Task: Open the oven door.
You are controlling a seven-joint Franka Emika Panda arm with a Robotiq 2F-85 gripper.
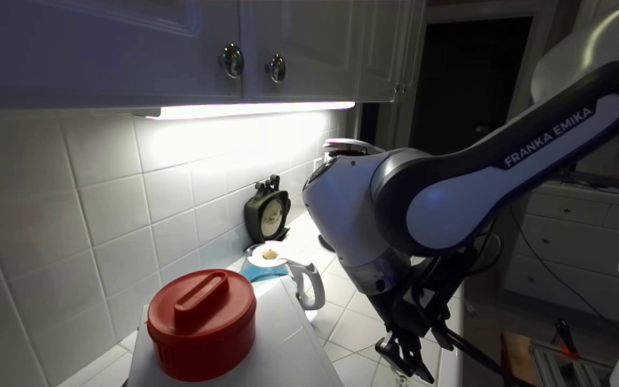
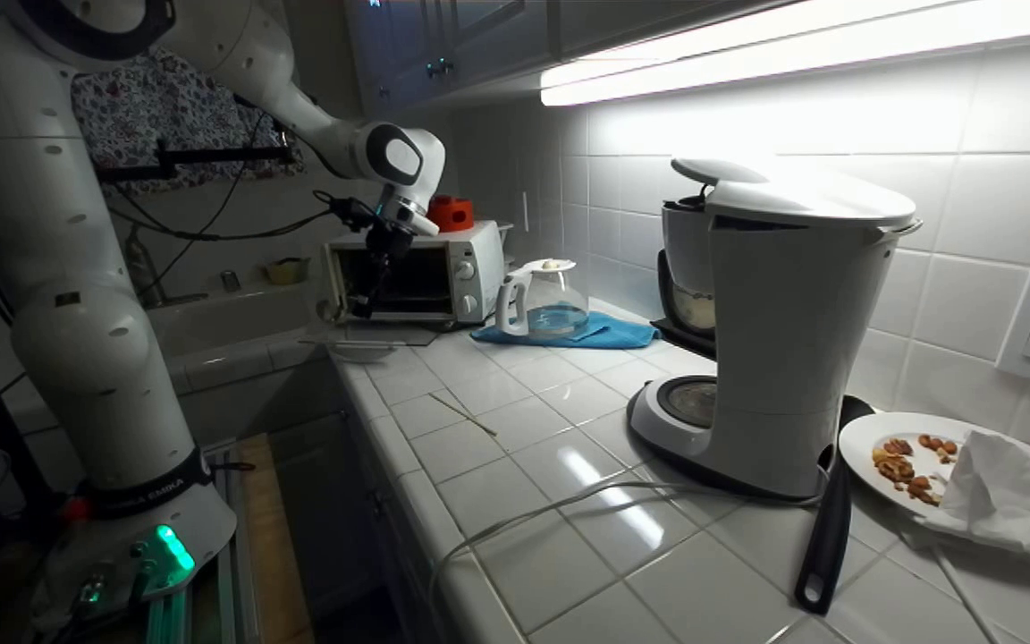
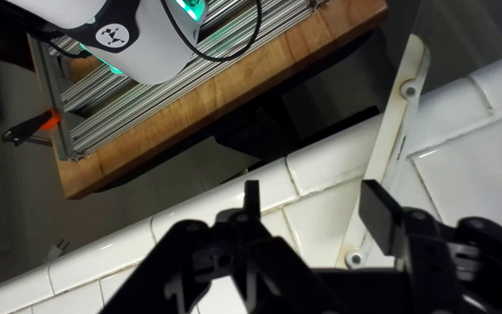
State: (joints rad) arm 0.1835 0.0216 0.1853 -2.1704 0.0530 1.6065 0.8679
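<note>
The white toaster oven [image 2: 473, 268] stands on the tiled counter; its top also shows in an exterior view [image 1: 282, 341]. Its dark inside is visible, and the glass door [image 2: 399, 335] is lowered, looking nearly flat. The pale door handle [image 2: 363, 353] lies past the counter's edge; in the wrist view the handle [image 3: 384, 148] is a bar with two bolts. My gripper [image 3: 312, 194] is open and empty, with the handle beyond its fingers, partly behind the right one. In both exterior views the gripper [image 1: 403, 365] [image 2: 363, 309] points down in front of the oven, above the door.
A red lidded container [image 1: 202, 322] sits on the oven. A glass carafe [image 2: 560, 304] on a blue cloth [image 2: 618, 331] stands beside it. Farther along are a coffee maker [image 2: 783, 358], its cord [image 2: 560, 510] and a plate [image 2: 864, 447]. Wall cabinets [image 1: 299, 43] hang above.
</note>
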